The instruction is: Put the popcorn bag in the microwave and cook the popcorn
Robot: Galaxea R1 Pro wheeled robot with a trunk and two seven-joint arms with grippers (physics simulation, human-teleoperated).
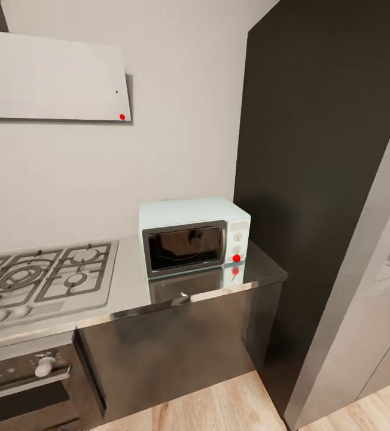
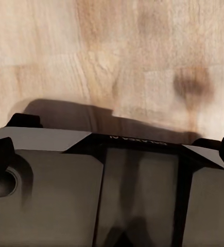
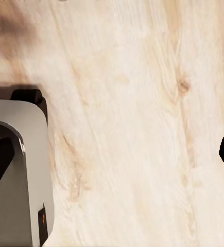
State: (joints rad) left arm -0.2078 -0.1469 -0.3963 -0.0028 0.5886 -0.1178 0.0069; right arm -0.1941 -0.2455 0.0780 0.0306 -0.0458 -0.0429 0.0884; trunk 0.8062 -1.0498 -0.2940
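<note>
I am facing the microwave (image 1: 194,236), which is sitting shut at the worktop's (image 1: 261,269) right end, against the wall, beside the hob (image 1: 45,272). The bag is not showing here. Burlap should be soft and light, so I am planning to pinch its rolled rim. My wrists are looking down at pale wood floor (image 3: 142,128); besides part of my body, only dark tips are showing, probably fingers, so I cannot tell either gripper's state.
</note>
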